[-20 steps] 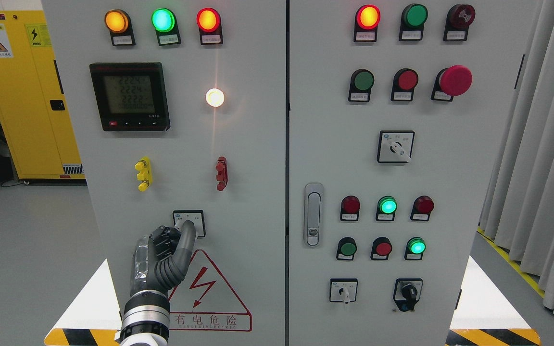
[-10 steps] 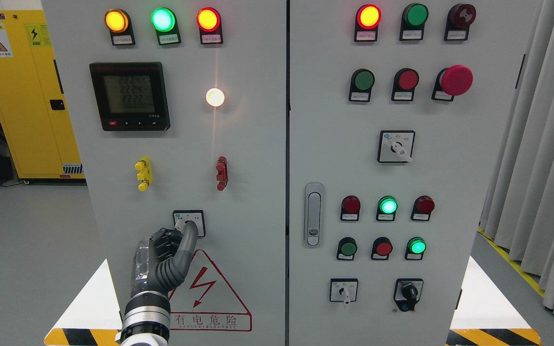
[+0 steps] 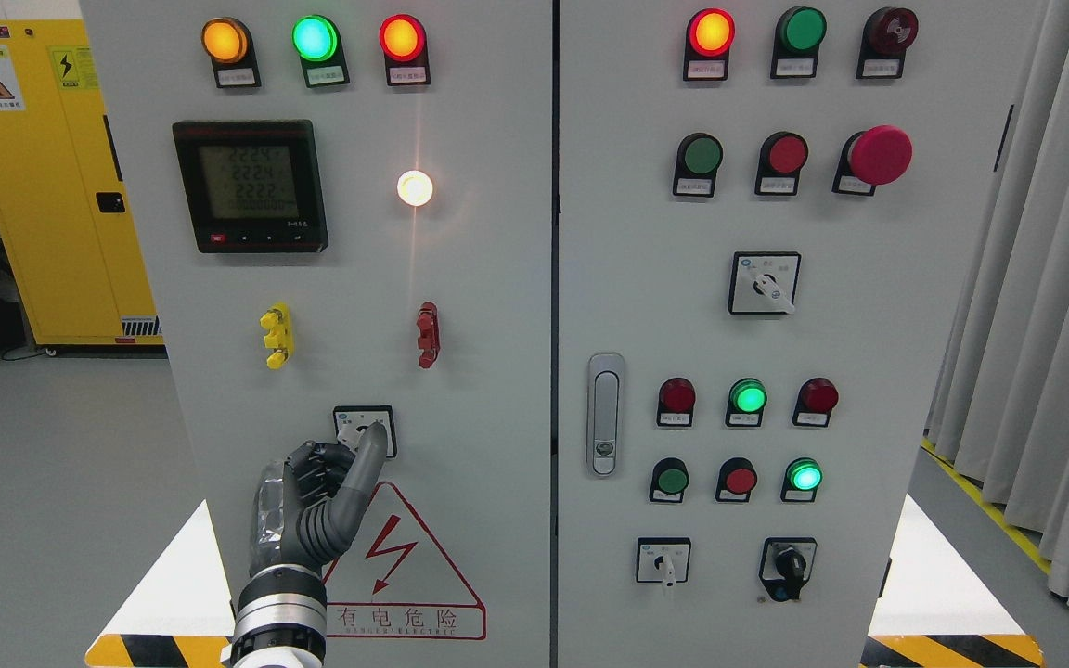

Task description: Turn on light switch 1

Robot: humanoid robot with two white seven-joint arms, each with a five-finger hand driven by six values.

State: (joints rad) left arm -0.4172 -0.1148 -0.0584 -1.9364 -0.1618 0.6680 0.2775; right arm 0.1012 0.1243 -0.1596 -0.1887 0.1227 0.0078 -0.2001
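A large grey electrical cabinet [image 3: 497, 278] with two doors filled the view. A yellow cabinet [image 3: 43, 186] stood behind it at the left, and grey curtains [image 3: 1045, 306] hung at the right. On the left door, a dark digital meter [image 3: 250, 186] sat near the top, under a row of lit orange, green and red lamps. A small white lamp [image 3: 415, 188] glowed beside the meter. Lower down was a red triangular warning sign [image 3: 405, 566] with a lightning bolt. The right door carried more lamps, push buttons, a red mushroom button [image 3: 879, 155], a door latch [image 3: 605, 414] and three rotary switches.

The light switch [image 3: 365, 430], a small rotary selector on a square plate, sat low on the left door, just above the warning sign. The left hand [image 3: 316, 501] rose from the bottom edge, left of the middle. Its thumb [image 3: 363, 473] was stretched up, with the tip touching the switch knob. The other fingers were curled together beside it, and it grasped nothing.
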